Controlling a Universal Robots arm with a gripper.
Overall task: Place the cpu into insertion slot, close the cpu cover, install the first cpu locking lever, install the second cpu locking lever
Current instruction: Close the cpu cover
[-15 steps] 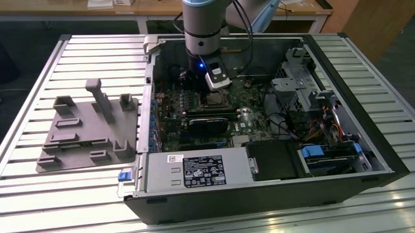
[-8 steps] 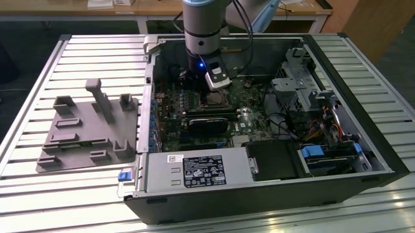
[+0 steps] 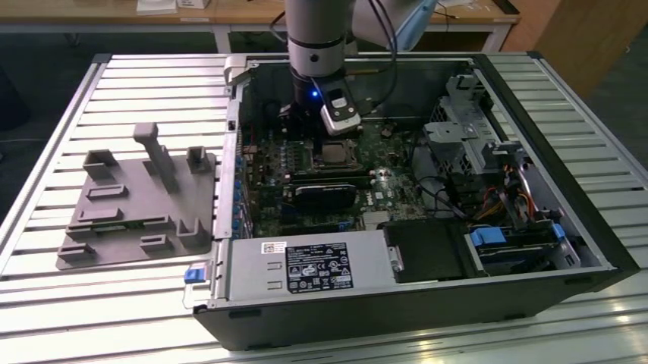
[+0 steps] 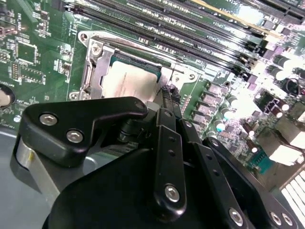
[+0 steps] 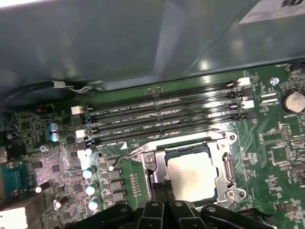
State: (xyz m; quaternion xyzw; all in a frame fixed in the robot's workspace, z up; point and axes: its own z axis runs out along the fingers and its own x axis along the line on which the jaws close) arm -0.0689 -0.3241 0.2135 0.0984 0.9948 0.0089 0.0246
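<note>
**Open computer case** (image 3: 405, 311) on a slatted table (image 3: 152, 91). The arm (image 3: 319, 30) reaches down into the far part of the case, toward the exterior view's left. The cpu (image 5: 193, 175) lies flat in the insertion slot (image 3: 332, 155), with the cpu cover (image 5: 223, 167) down around it. The gripper (image 5: 159, 187) hangs at the socket's edge — fingers pressed together, nothing seen between them. Memory slots (image 5: 167, 112) run just beside the socket.

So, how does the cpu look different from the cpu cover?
The cpu shows a solid, dull pale face; the cpu cover is a shinier frame with a window cut through its middle.
The cpu is the smaller one and sits inside that window; the cpu cover is wider and borders it.
Shared: both are square, metallic and appear to lie flat on the green board.
</note>
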